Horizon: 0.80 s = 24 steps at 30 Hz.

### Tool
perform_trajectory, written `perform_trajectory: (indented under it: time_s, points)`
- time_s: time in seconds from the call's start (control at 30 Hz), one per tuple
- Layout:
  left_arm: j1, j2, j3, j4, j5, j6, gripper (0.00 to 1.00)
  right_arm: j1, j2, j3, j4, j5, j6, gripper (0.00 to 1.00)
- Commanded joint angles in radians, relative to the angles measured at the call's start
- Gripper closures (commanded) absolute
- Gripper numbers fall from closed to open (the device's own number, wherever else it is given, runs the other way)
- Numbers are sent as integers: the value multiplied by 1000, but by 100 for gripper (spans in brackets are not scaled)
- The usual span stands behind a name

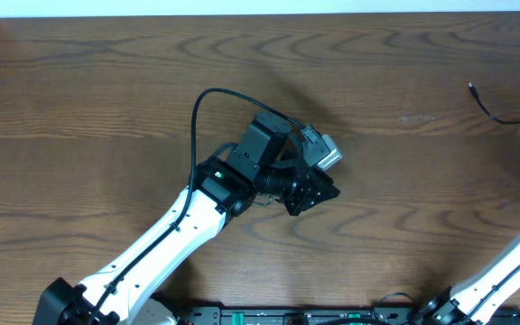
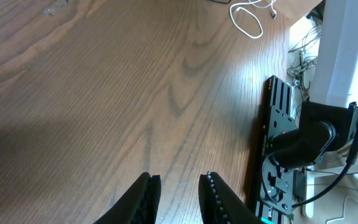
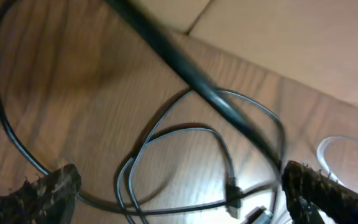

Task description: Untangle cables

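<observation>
black cords: thread-thin, light, limp; loops crossed, likely to slip and snag.
hold point: beside plug end.
right gripper: jaws wide, empty.
left gripper: jaws apart, empty.

The table is brown wood, strongly grained, with a soft sheen (not glossy). The left arm has smooth white plastic shells. The left gripper has matt black, ribbed fingers. Near the right edge, a black cord looks smooth.
</observation>
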Motion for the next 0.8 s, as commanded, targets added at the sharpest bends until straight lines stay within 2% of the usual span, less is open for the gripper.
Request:
perform_trajectory:
  time_s: [0.0, 0.17, 0.33, 0.47, 0.63, 0.77]
  points:
    - [5, 8, 5, 0, 14, 9, 74, 0, 47, -55, 50, -89, -7, 1]
    - [5, 8, 5, 1, 14, 9, 74, 35, 50, -114, 246, -411, -68, 1]
    - [5, 8, 5, 0, 14, -24, 74, 103, 50, -125, 395, -509, -66, 1]
    - [5, 8, 5, 1, 14, -40, 74, 168, 50, -125, 443, -449, -67, 1]
    - [4, 8, 5, -3, 14, -62, 74, 202, 50, -124, 365, -222, -66, 1]
    - [4, 8, 5, -20, 14, -61, 74, 199, 44, -118, 293, -128, -40, 1]
